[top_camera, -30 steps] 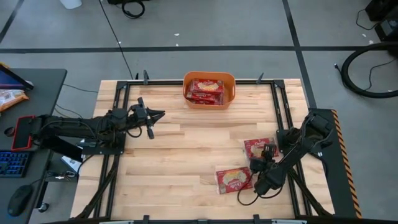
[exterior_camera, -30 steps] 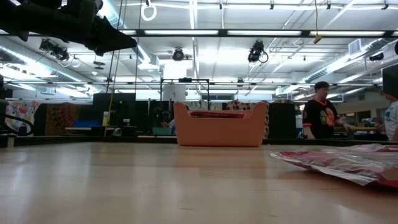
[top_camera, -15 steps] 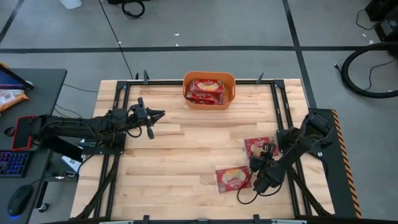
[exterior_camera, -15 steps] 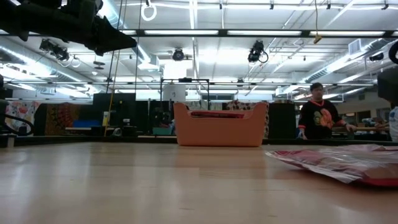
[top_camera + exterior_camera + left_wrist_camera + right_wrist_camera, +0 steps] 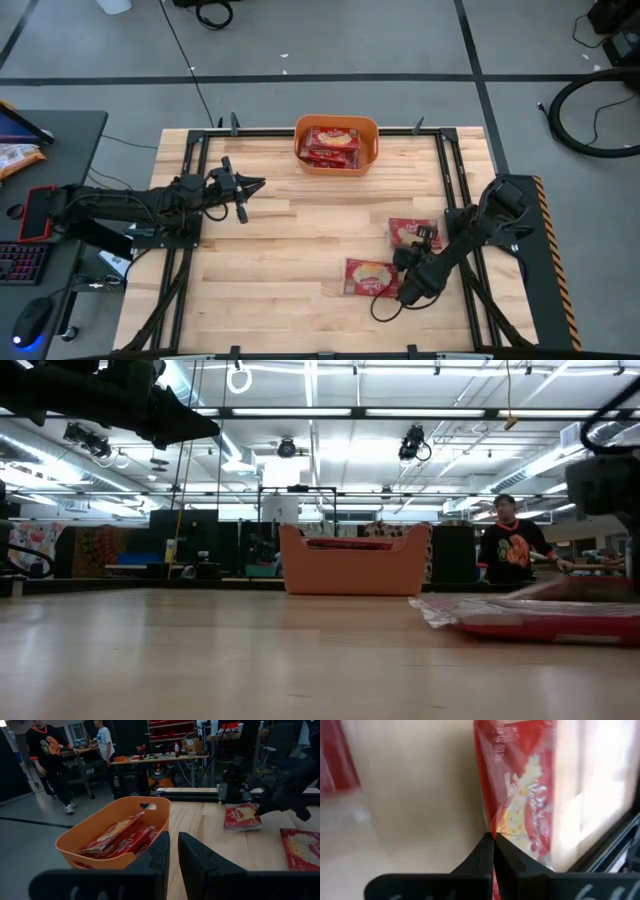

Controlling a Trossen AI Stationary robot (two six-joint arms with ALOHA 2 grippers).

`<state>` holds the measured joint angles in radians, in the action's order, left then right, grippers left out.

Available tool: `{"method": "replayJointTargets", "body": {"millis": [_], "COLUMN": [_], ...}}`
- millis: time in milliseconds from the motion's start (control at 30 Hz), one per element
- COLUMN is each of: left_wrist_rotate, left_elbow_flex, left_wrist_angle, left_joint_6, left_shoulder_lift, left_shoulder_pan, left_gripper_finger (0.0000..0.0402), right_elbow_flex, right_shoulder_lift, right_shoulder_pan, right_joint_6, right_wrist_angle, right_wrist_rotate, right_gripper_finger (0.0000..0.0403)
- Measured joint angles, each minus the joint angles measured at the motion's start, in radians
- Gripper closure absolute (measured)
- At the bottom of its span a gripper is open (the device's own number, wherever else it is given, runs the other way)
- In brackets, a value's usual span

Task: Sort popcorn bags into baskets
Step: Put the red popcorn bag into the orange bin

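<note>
- The orange basket [image 5: 337, 144] is sitting at the far edge of the wooden table [image 5: 290, 260], midway along it, and is holding several red popcorn bags [image 5: 333, 146] stacked inside; the left wrist view is showing them leaning against one wall.
- The right gripper [image 5: 403, 288] is working well away from the basket, toward the table's near right side. Its fingers are pressed together on the edge of one popcorn bag [image 5: 370, 278]; the right wrist view is showing the fingertips [image 5: 492, 839] meeting on the red packet with no gap between them.
- In the low view that bag [image 5: 530, 622] is tilted up behind the other loose one.
- A second loose popcorn bag [image 5: 411, 233] is lying flat on the near side of the held bag, just beside the right arm.
- The left gripper [image 5: 245, 196] is waiting off to the basket's left, above the table, holding nothing; its fingers are standing only a narrow slit apart.
- A person [image 5: 512, 550] is standing in the room beyond the basket.
</note>
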<state>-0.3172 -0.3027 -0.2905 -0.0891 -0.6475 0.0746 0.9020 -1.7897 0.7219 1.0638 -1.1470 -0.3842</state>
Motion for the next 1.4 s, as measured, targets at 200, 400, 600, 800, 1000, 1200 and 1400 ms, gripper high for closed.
{"method": "replayJointTargets", "body": {"millis": [200, 400, 600, 800, 1000, 1200, 1400], "left_wrist_rotate": [0.000, 0.000, 0.000, 0.000, 0.000, 0.000, 0.000], "left_elbow_flex": [0.000, 0.000, 0.000, 0.000, 0.000, 0.000, 0.000], "left_wrist_angle": [0.000, 0.000, 0.000, 0.000, 0.000, 0.000, -0.001], "left_joint_6": [0.000, 0.000, 0.001, 0.001, 0.000, 0.000, 0.000], "left_shoulder_lift": [0.000, 0.000, 0.000, 0.000, 0.000, 0.000, 0.000], "left_shoulder_pan": [0.000, 0.000, 0.000, 0.000, 0.000, 0.000, 0.000], "left_gripper_finger": [0.0359, 0.0359, 0.0359, 0.0359, 0.0359, 0.0359, 0.0359], "right_elbow_flex": [0.093, 0.194, 0.300, 0.410, 0.518, 0.570, 0.570], "right_shoulder_lift": [0.000, 0.002, 0.002, 0.002, 0.003, 0.004, 0.004], "right_shoulder_pan": [-0.044, -0.097, -0.155, -0.223, -0.290, -0.378, -0.479], "right_joint_6": [-0.048, -0.112, -0.204, -0.279, -0.402, -0.610, -0.919], "right_wrist_angle": [-0.108, -0.178, -0.190, -0.191, -0.187, -0.091, 0.133], "right_wrist_rotate": [-0.094, -0.190, -0.284, -0.376, -0.480, -0.562, -0.567], "right_gripper_finger": [0.0397, 0.0398, 0.0400, 0.0400, 0.0400, 0.0400, 0.0399]}}
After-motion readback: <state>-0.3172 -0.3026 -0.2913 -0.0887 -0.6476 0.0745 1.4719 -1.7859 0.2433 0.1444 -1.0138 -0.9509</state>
